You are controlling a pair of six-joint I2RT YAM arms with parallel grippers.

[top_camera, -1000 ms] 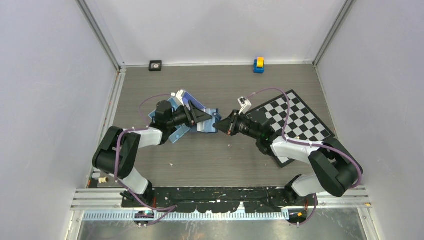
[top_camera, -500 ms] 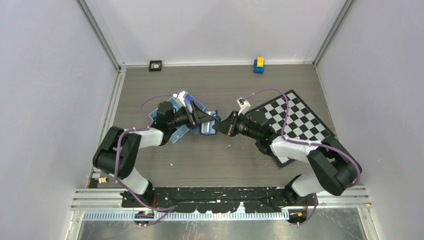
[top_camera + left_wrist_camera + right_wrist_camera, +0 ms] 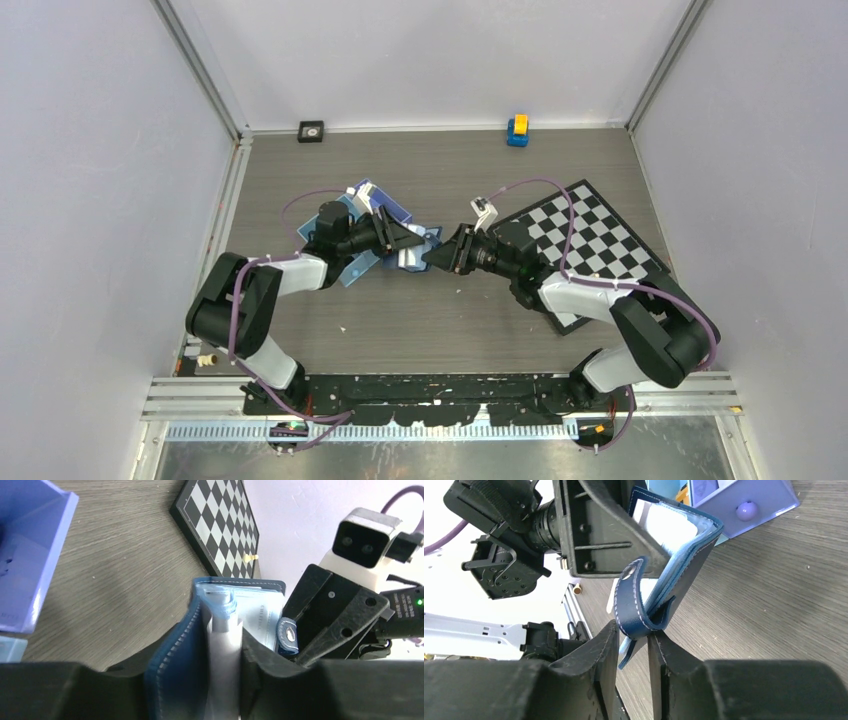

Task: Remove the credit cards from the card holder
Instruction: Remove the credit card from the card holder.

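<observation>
The left gripper (image 3: 200, 672) is closed around the near end of the small dark navy-blue folding card holder (image 3: 172, 655). It clamps the stitched cover together with a pale thin sheet (image 3: 222, 650) that stands in the fold. That sheet is too blurred to tell what it is. The lower part of the holder is cut off by the black fingers.

The right gripper (image 3: 631, 642) faces it tip to tip, its two fingers slightly open and not gripping the cover. A navy strap (image 3: 631, 605) curls in front of that narrow gap.

The holder hangs half open between the two grippers, with its lighter blue lining showing. It is above the middle of the bench, a little toward the left edge. From above it is partly covered by the grippers.

Just behind the left wrist lies a light-blue plastic compartment tray (image 3: 392, 212), partly hidden under that arm. A black-and-white chessboard (image 3: 600, 240) lies toward the right edge, its near-left corner covered by the right arm. A tiny gold piece (image 3: 251, 557) stands on it.

At the far edge are a blue-and-yellow toy block (image 3: 517, 130) and, near the far-left corner, a small black square object (image 3: 311, 131) too small to identify.
</observation>
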